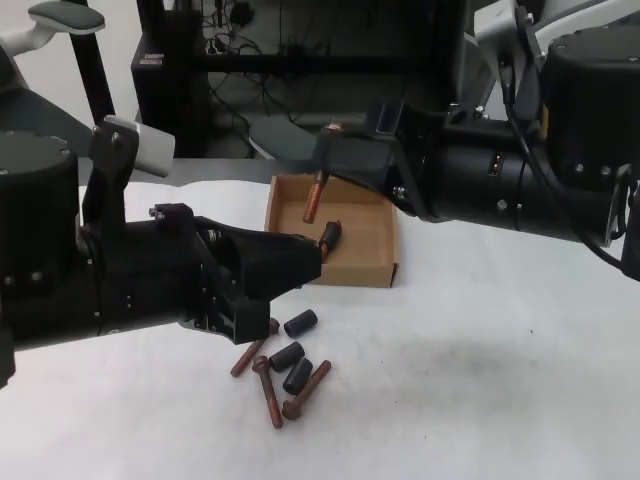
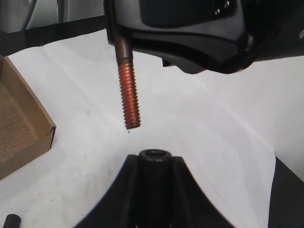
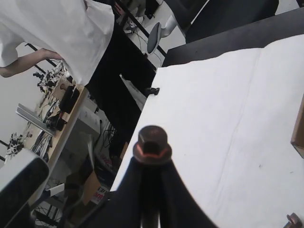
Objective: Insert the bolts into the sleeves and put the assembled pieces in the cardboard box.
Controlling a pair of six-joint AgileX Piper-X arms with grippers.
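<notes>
The left gripper [image 1: 312, 250] was seen clamped on a black sleeve [image 2: 154, 160], held by its sides between the fingers, with the open bore turned up toward the other arm. The right gripper [image 3: 152, 166] was closed round a copper-coloured bolt [image 2: 129, 97], pinched just under its flanged head [image 3: 152, 144], the threaded shank hanging out below the fingers. The threaded tip was found just above the sleeve's mouth, apart from it and set off to one side of the bore. How far it stood off in depth could not be told for sure from the left wrist view. Both parts were held in the air just ahead of the left fingertips and, by the high view, over the cardboard box [image 1: 355, 272]. Beneath the left gripper, on the white cloth [image 1: 480, 380], loose bolts [image 1: 270, 390] and loose sleeves [image 1: 297, 375] were left waiting.

The step in hand was judged to be the insertion, not yet begun. For a clean entry, the tip would need to be slid across until centred over the bore. The slight lean of the shank would need to be squared to the sleeve's axis before any descent. The sleeve should be clamped firmly and held motionless, and the bolt lowered slowly. A tip caught on the rim could be expected to knock the sleeve askew in the fingers.
</notes>
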